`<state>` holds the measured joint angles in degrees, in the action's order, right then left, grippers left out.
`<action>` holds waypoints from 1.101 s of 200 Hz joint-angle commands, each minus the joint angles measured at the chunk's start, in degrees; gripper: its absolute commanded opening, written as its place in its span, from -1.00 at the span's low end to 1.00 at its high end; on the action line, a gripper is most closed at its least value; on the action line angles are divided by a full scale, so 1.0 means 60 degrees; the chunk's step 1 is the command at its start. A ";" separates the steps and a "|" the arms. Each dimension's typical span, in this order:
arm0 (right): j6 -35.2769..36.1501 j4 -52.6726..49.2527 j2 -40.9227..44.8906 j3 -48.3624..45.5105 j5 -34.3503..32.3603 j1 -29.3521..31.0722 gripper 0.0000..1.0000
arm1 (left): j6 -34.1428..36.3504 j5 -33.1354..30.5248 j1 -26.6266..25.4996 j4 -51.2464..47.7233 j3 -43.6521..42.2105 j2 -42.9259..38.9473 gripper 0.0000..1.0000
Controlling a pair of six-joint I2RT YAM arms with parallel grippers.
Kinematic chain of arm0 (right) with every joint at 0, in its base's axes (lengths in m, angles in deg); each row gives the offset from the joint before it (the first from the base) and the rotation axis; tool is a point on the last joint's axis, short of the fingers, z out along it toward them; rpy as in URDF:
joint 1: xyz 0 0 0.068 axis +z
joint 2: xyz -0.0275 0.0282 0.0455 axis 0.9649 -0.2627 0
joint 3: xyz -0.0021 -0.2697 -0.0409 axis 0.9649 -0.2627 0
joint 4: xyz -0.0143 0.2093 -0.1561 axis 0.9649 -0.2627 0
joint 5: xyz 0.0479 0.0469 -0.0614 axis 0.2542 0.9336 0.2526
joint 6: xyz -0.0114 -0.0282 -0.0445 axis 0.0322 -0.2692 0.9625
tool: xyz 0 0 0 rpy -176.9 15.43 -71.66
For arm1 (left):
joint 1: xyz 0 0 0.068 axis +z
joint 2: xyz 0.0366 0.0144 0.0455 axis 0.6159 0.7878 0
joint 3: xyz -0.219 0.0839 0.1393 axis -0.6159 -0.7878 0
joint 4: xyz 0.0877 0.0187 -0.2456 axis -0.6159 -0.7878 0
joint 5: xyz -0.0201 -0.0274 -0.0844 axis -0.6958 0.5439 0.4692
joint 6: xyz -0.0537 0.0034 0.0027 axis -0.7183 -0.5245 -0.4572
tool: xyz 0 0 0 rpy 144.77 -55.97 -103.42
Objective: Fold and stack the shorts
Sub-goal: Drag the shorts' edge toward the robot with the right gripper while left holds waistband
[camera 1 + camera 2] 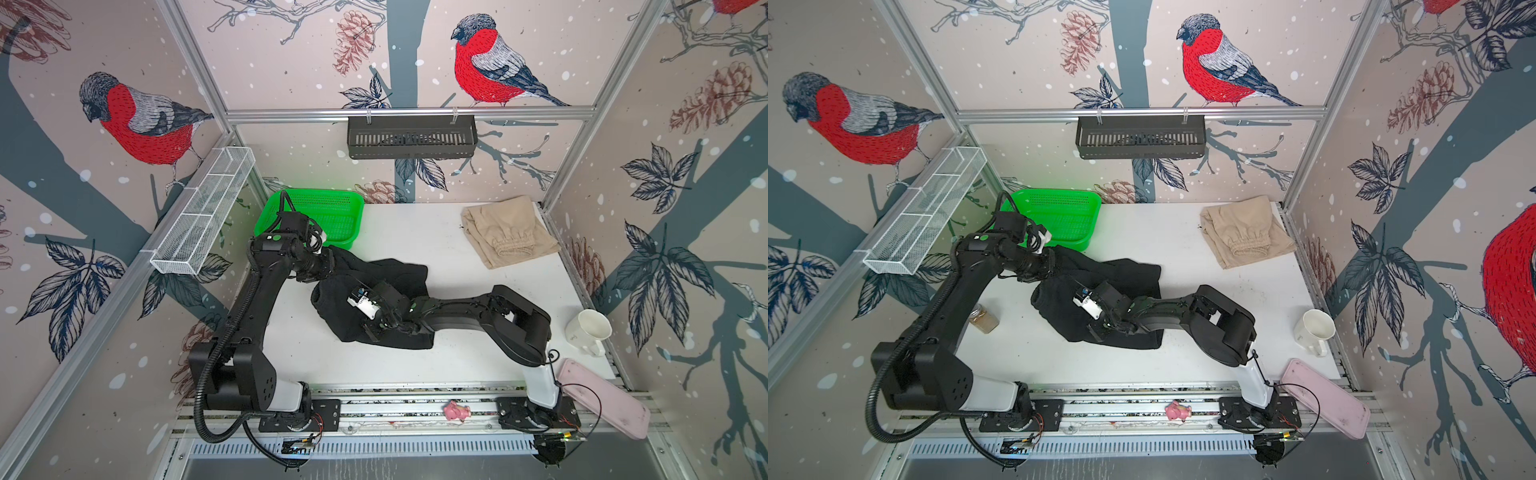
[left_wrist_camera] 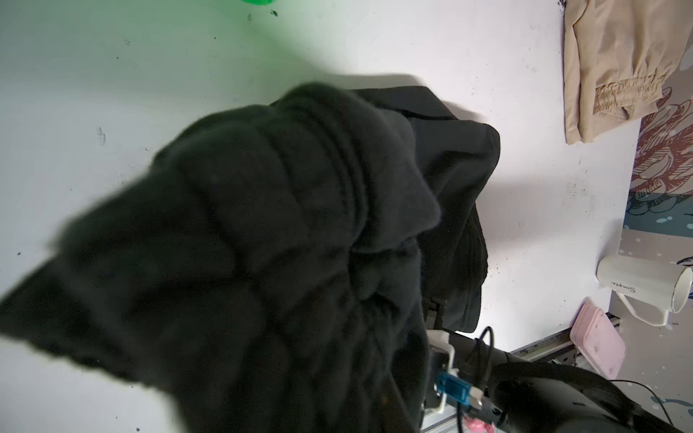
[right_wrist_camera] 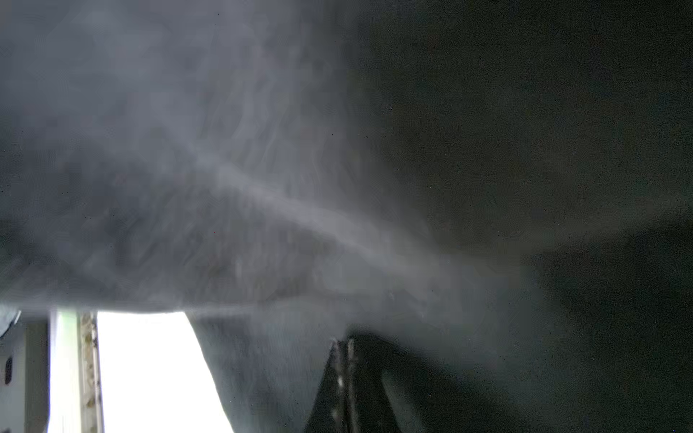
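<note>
The black shorts (image 1: 386, 276) lie crumpled in the middle of the white table (image 1: 415, 232), in both top views. One end rises toward my left gripper (image 1: 328, 262), which is shut on it. In the left wrist view the black cloth (image 2: 281, 225) covers the jaws entirely. My right gripper (image 1: 370, 329) presses down on the near part of the black shorts. Its fingers (image 3: 343, 345) meet, pinching dark cloth. The beige shorts (image 1: 509, 232) lie folded at the back right, elastic waistband toward the front, untouched.
A green basket (image 1: 332, 216) stands at the back left behind my left arm. A white mug (image 1: 588, 330) and a pink case (image 1: 602, 399) sit at the right front. A small jar (image 1: 984, 318) stands at the left. A pink toy (image 1: 456, 411) lies on the front rail.
</note>
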<state>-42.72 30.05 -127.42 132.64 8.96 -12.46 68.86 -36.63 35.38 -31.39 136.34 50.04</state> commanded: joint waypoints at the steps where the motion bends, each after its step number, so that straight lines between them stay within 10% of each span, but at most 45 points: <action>1: -0.0066 0.0110 -0.0537 0.0479 0.0642 0.0173 -0.88 | 0.0086 -0.0021 0.0043 -0.0080 0.0080 0.0032 -1.00; 40: -0.0486 -0.0112 -0.1269 0.1173 0.0332 0.0368 -0.83 | 0.0073 -0.0018 0.0046 -0.0098 0.0169 0.0176 -1.00; 103: -0.1576 0.1316 0.2362 -0.1835 -0.0424 -0.0912 -0.36 | -0.0715 -0.0312 -0.0187 0.0273 0.0172 -0.0053 -1.00; 159: -0.2417 0.1123 0.4753 -0.6094 -0.1952 -0.1082 -0.82 | -0.1866 -0.1296 -0.1511 0.0784 0.0172 -0.0154 -1.00; 220: -0.2872 0.2112 0.5185 -0.7355 -0.2236 -0.0591 -0.88 | -0.3637 -0.2176 -0.3573 0.2511 -0.0838 -0.0068 -1.00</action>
<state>-58.18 42.73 -96.47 89.19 -2.99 -17.43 53.08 -47.34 17.48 -23.08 133.13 48.79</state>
